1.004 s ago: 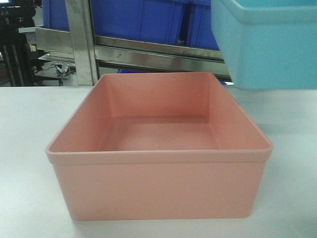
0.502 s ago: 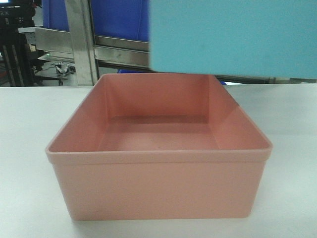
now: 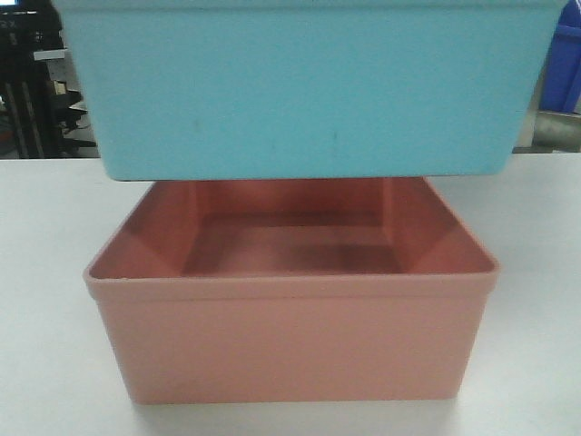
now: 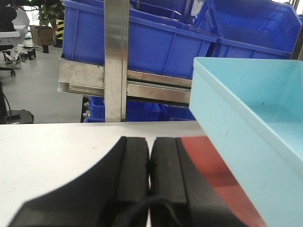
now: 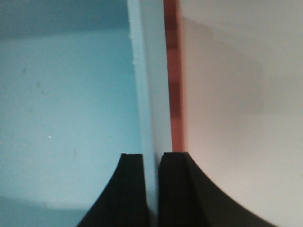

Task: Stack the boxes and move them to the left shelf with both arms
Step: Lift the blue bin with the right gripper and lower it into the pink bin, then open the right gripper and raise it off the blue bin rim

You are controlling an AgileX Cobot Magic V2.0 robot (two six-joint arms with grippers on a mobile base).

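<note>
The light blue box (image 3: 300,91) hangs in the air just above the salmon-pink box (image 3: 290,336), which rests open side up on the white table (image 3: 45,218). In the right wrist view my right gripper (image 5: 152,158) is shut on the blue box's side wall (image 5: 147,94), with the pink rim (image 5: 176,94) beneath it. My left gripper (image 4: 150,142) is shut with nothing in it, high over the table to the left of the pink box (image 4: 208,161) and the blue box (image 4: 251,142). The left shelf's steel rail (image 4: 80,78) stands behind.
A steel upright post (image 4: 116,61) rises past the table's far edge, in front of dark blue storage bins (image 4: 161,42) on the rack. Off to the far left is open floor with a cardboard box (image 4: 41,34) and dark equipment (image 3: 23,82).
The light blue box has travelled left from the upper right and now hangs squarely over the pink box, hiding the rack behind. The pink box has not moved.
</note>
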